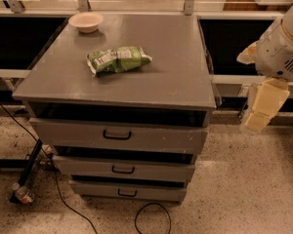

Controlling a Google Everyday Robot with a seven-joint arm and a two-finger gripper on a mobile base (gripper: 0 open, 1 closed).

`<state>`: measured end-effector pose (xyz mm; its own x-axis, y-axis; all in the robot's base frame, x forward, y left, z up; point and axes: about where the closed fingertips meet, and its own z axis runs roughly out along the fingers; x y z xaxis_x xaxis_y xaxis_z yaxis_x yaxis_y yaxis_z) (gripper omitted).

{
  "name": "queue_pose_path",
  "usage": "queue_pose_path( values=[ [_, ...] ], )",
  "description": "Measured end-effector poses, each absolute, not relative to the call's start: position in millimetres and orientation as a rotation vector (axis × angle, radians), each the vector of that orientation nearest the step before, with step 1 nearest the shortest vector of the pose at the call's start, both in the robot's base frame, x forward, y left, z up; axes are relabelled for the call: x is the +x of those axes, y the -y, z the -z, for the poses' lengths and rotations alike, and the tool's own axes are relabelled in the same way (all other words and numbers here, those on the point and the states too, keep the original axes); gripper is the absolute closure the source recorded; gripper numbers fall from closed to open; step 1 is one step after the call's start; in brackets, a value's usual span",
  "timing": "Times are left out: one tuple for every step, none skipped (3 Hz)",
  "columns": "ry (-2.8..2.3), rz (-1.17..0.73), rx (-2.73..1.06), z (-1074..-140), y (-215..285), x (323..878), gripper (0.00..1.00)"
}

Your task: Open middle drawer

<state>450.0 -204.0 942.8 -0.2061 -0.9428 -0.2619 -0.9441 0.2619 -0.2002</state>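
Gripper [261,106]: right edge of the frame, higher than the top drawer [63,130], well apart from the cabinet [185,89] and touching nothing.
Grip state: wide open; nothing shows in it.
Middle drawer [156,171]: lower centre, second grey front of three, with a dark gap above it. It looks closed or nearly so, so the pull is not yet begun.
Handle [123,169]: small black bar at the middle of that front. That's the spot to take!
How it will handle: painted wood, so likely stiff and rigid with no give. A shallow box like this should be fairly light and slide straight out.
Front face: flat and smooth, likely too slick to grip; only the bar offers purchase.
Watch out: the bar is small and sits close to the front, so the hook-in looks tight.
Look-alikes: a bigger handle above and the bottom drawer [156,193] just below, easy to mistake.
On top: chip bag [118,59] and bowl [86,21], clear of the pull.
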Motion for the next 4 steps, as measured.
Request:
queue_pose_path(
  values=[
    [-2.210, -0.005, -1.729, -942.8, 204.0, 450.0, 0.27],
    [-2.210, -0.005, -1.729, -942.8, 204.0, 450.0, 0.57],
    [-2.210, -0.005, -1.729, -942.8, 203.9, 450.1, 0.81],
    [-2.205, 0.010, -1.722, -937.4, 202.5, 453.0, 1.00]
  ],
)
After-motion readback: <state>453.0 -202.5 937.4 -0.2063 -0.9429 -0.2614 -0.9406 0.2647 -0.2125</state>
